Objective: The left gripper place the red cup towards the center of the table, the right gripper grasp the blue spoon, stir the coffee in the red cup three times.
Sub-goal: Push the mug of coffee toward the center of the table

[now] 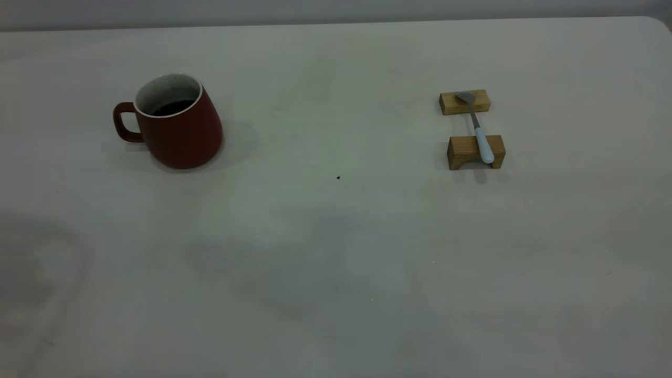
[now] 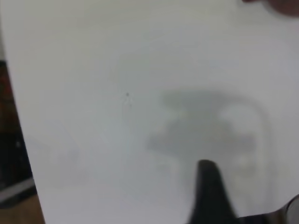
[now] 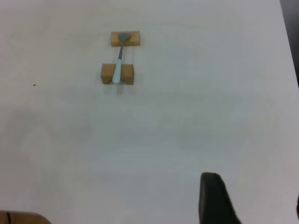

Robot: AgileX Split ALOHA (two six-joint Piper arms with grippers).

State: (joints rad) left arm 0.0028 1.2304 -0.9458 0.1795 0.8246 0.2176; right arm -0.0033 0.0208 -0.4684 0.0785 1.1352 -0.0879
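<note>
red cup [image 1: 176, 126]: upright on the surface [image 1: 336, 252] at the exterior view's left, coffee [image 1: 172, 107] inside, not yet centred. blue spoon [image 1: 476, 128]: untouched, bridging two wooden blocks [image 1: 475, 152] at right. left pincer [image 2: 210, 196], right pincer [image 3: 215, 198]: one finger visible each, opening cannot be told, holding nothing visible. every step remains.

Wide open tabletop, two small islands to steer around.

I see the dark red ceramic mug [image 1: 178, 126] standing toward the left edge of the off-white matte table [image 1: 336, 252], and two small wooden blocks [image 1: 475, 151] carrying the pale blue-handled spoon [image 1: 476, 131] toward the right edge; between them, bare surface.
</note>
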